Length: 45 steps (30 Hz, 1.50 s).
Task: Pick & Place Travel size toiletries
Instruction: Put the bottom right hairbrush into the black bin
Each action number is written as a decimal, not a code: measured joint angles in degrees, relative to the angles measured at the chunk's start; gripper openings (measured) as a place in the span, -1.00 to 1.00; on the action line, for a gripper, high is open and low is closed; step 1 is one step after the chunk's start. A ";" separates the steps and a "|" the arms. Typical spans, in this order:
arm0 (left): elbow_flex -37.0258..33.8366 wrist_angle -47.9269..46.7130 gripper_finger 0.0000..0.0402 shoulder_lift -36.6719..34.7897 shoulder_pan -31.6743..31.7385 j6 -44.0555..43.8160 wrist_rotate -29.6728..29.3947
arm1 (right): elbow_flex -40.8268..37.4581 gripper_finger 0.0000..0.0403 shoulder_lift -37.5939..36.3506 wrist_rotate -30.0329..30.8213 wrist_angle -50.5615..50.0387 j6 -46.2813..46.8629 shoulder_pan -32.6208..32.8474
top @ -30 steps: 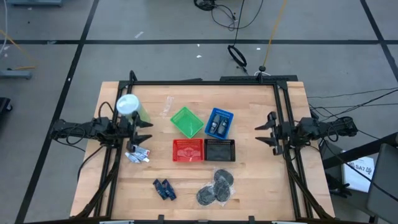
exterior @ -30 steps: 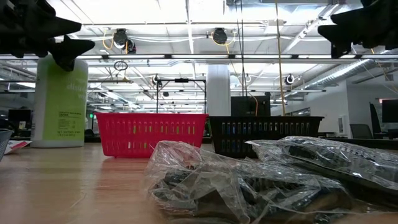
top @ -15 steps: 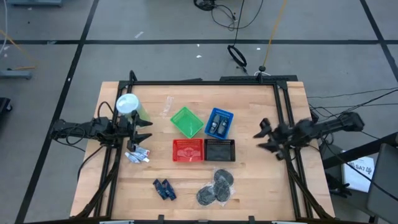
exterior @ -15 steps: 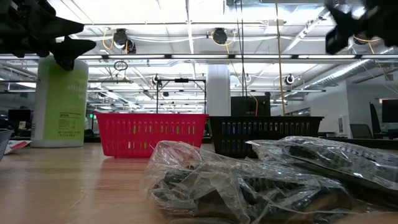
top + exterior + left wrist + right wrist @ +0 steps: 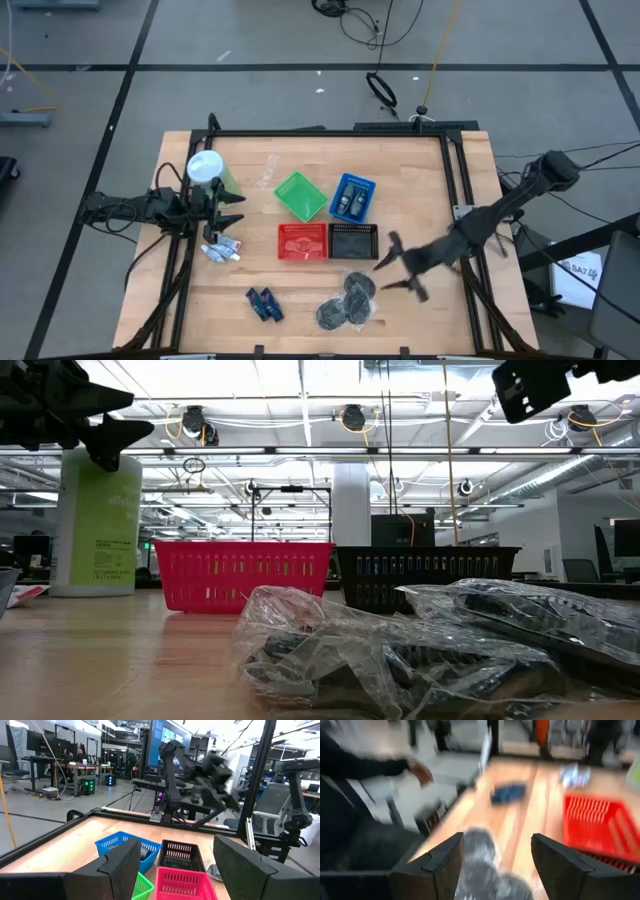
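The travel size toiletries lie loose on the wooden table. Grey round packets [image 5: 347, 300] in clear wrap are near the front edge, filling the low view's foreground [image 5: 400, 650]. Dark blue pieces [image 5: 264, 303] lie to their left, and whitish tubes [image 5: 222, 248] at the left. My right gripper [image 5: 388, 268] hangs open above the table, just right of the packets [image 5: 480, 855], with nothing between its fingers [image 5: 492, 865]. My left gripper [image 5: 232, 210] waits open at the left edge [image 5: 177, 865], beside the green container.
Green [image 5: 300, 195], blue [image 5: 351, 197], red [image 5: 302, 241] and black [image 5: 354, 241] mesh baskets stand mid-table; the blue one holds dark items. A tall green container with a white lid [image 5: 207, 170] stands far left. The blurred right wrist view shows a person's sleeve and hand [image 5: 420, 770] beyond the table.
My right gripper has swung fast from the table's right edge toward the middle and the near edge, ending beside the grey round packets and tipped a little downward. The things on the table have not moved.
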 joint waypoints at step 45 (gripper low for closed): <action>0.00 -0.07 0.24 0.02 0.00 0.04 0.00 | 34.85 -0.26 45.07 -8.71 -28.74 4.44 -2.43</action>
